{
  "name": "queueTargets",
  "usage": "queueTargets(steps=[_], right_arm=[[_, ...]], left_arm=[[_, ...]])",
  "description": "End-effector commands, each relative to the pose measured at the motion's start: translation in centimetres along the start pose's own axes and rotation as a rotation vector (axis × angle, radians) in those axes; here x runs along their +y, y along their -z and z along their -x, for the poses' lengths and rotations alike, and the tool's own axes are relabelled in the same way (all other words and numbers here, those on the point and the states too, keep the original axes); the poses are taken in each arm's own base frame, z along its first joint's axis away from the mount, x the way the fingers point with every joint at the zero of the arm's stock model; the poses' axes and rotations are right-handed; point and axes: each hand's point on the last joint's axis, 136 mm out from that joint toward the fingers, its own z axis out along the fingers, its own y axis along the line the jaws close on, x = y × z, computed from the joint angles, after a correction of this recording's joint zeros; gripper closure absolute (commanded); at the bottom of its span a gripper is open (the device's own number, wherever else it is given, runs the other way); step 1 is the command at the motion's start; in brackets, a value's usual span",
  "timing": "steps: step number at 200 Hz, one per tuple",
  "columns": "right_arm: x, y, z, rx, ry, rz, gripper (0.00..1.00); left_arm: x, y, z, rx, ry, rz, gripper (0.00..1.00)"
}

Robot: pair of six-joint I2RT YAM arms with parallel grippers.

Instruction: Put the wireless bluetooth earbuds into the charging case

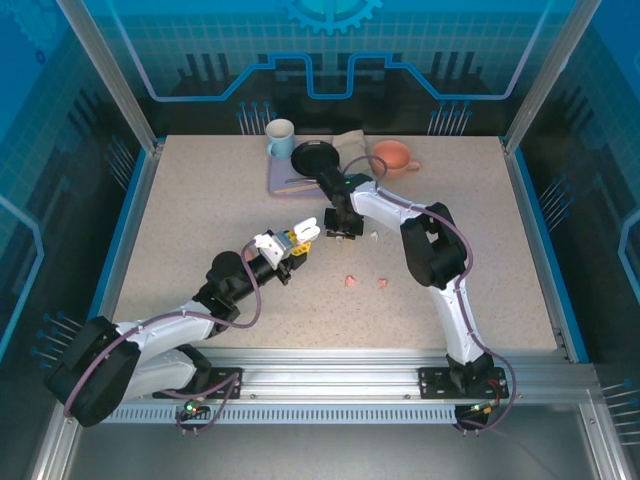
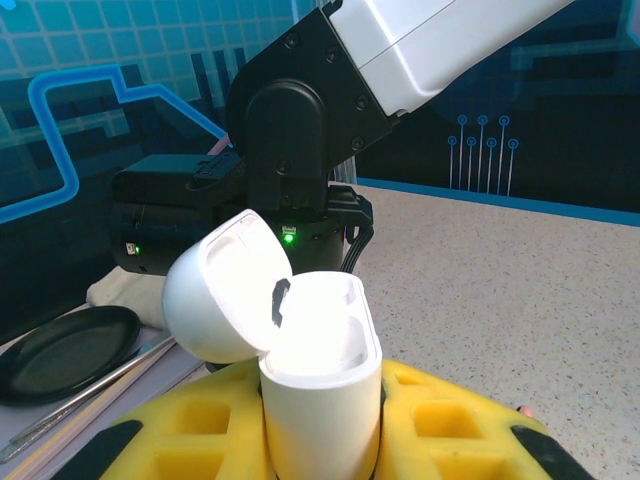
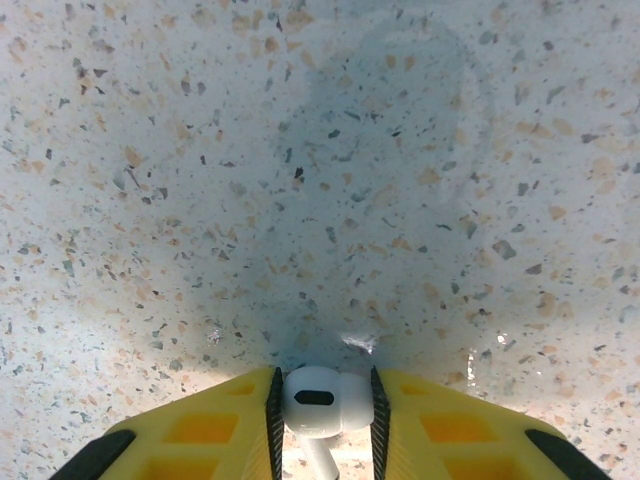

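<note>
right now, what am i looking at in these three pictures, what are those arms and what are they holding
These are two robot arms bolted at the near edge of a speckled table. The wide picture looks down from above; the other two come from wrist cameras. The left gripper is shut on an open white charging case. The right gripper pinches a white earbud close to the tabletop. Two pink earbuds lie loose nearby; a blue mug, a pink mug and a black dish sit at the back.
</note>
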Motion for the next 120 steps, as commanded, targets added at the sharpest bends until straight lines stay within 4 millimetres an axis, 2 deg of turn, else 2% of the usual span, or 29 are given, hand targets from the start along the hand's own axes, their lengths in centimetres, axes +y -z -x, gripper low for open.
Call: queueTargets(steps=[1,120], right_arm=[[-0.1,0.7,0.3,-0.014,-0.002,-0.006,0.73],[-1.8,3.0,1.4,-0.094,-0.020,0.012,0.75]], left_arm=[[0.2,-0.4,2.1,-0.051,-0.009,-0.002,1.00],[0.5,-0.6,1.9,-0.040,0.013,0.015,1.00]])
